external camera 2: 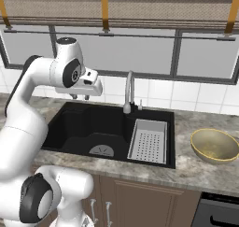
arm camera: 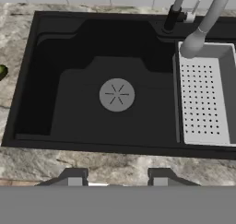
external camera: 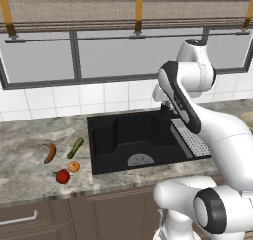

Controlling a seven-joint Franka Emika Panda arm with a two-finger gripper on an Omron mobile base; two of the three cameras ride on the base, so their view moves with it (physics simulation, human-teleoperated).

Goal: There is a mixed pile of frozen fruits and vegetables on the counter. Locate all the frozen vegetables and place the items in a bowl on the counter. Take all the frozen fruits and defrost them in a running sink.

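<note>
So the end effector [external camera 2: 80, 97] is hanging up over the black sink [external camera: 133, 140], holding nothing, and its tips are apart. The fruit pile sits well off to its left on the tabletop [external camera: 29, 170]: banana [external camera: 50, 152], green vegetable stick [external camera: 75, 147], orange [external camera: 73, 166] and red apple [external camera: 63, 176]. The left base view gets that pile, while the right base view shows the tan bowl [external camera 2: 214, 145] past the sink's right end, and the hand view looks straight down at the drain [arm camera: 116, 94], the grey tray [arm camera: 203, 98] and the tap [arm camera: 205, 22].
</note>
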